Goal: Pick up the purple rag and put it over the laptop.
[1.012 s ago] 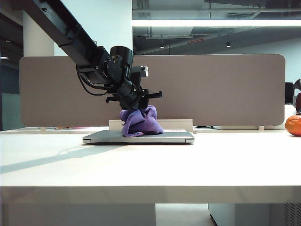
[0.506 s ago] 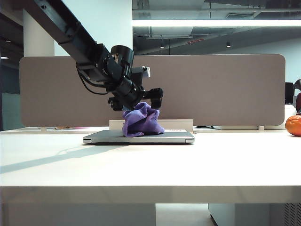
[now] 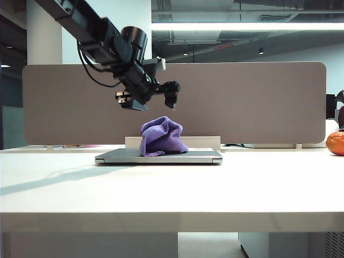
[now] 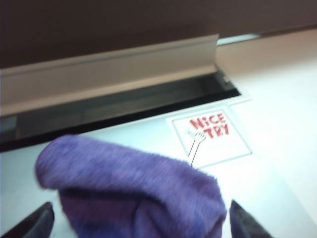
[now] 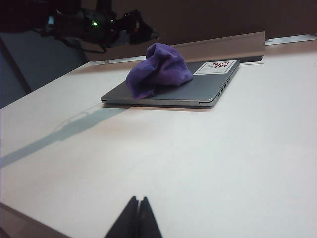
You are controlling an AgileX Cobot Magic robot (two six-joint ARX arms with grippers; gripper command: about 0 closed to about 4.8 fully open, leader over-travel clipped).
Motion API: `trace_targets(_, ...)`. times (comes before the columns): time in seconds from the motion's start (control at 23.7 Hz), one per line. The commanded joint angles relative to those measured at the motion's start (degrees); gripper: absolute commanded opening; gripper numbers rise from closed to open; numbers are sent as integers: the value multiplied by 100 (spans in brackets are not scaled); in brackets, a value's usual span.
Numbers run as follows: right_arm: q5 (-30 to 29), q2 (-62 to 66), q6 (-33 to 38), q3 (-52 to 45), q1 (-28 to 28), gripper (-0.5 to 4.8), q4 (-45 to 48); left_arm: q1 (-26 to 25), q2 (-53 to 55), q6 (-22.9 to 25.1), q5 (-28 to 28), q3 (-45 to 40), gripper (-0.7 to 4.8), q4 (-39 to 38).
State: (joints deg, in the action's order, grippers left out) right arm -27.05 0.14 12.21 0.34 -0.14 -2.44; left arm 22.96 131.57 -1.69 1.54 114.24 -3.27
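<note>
Purple rag [image 3: 162, 136]: bunched in a heap on the closed laptop [image 3: 123, 156] lid, beside its sticker [image 4: 213, 134].
Left gripper [image 3: 148, 100]: jaws wide, empty, hanging at 11 o'clock above the rag.
Right gripper [image 5: 133, 218]: fingertips together, low over the table [image 3: 172, 188], well apart from the laptop.

One purple rag [image 3: 162, 136], bunched in a heap. One laptop [image 3: 123, 156], closed, silver-grey. One sticker [image 4: 212, 134] with red lettering on the laptop lid. One white tabletop [image 3: 172, 188]. One white rectangular bar [image 3: 201, 142] behind the laptop. One grey divider panel [image 3: 252, 102] at the rear. One orange round object [image 3: 335, 143] at the tabletop's right edge, partly cut off. Two robot arms, each with one hand: left hand [image 3: 148, 99], jaws spread and empty; right hand [image 5: 134, 218], fingertips together.
</note>
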Motion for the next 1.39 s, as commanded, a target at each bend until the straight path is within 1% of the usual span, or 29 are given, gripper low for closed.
trace_targets(0.04,50,-11,-4,-20,4,22,98,15,-415,0,-7,28,446,-387)
trace_targets(0.08,127,-11,-24,-20,4,22,98,17,-520,-55,-7,28,378,-474)
trace_targets(0.13,350,-11,-26,-20,4,22,96,17,-697,-55,-7,28,257,-610)
trace_targets(0.17,540,-9,-28,-20,4,22,96,17,-811,-55,-7,28,187,-699)
trace_targets(0.21,896,-9,-46,-20,4,22,98,17,-986,-52,-9,28,106,-811)
trace_targets(0.25,1150,-9,-46,-20,2,22,98,17,-1095,-46,-7,28,79,-905)
trace_targets(0.3,1572,-9,-50,-20,2,22,98,17,-1266,-42,-4,28,57,-1049)
trace_targets(0.34,1832,-9,-70,-20,2,21,98,17,-1364,-44,-4,28,29,-1141)
trace_targets(0.38,2221,-9,-168,-20,2,21,98,17,-1523,-44,0,28,-6,-1309)
trace_targets(0.46,2623,-9,-404,-20,2,21,101,17,-1749,-22,50,28,-6,-1602)
trace_targets(0.63,2776,-9,-732,-20,-2,21,98,17,-2000,-22,232,28,-6,-2061)
trace_targets(0.67,2887,-9,-826,-20,-2,21,98,17,-2100,-17,232,28,-6,-2308)
trace_targets(0.76,2911,-9,-824,-20,-7,21,98,17,-2168,37,232,26,-6,-2487)
trace_targets(0.93,2905,-9,-820,-20,-4,21,83,24,-2310,354,203,22,-6,-2726)
trace_targets(1.01,2905,-9,-820,-20,-2,22,70,26,-2457,428,203,22,-6,-2876)
trace_targets(1.14,2852,-9,-817,-20,-2,22,55,24,-2710,431,-13,22,-6,-3128)
trace_targets(1.26,2850,-9,-817,-20,-2,22,55,22,-2962,616,-164,20,-6,-3423)
trace_targets(1.39,2850,-9,-817,-20,-2,22,55,22,-3195,745,-181,20,-6,-3580)
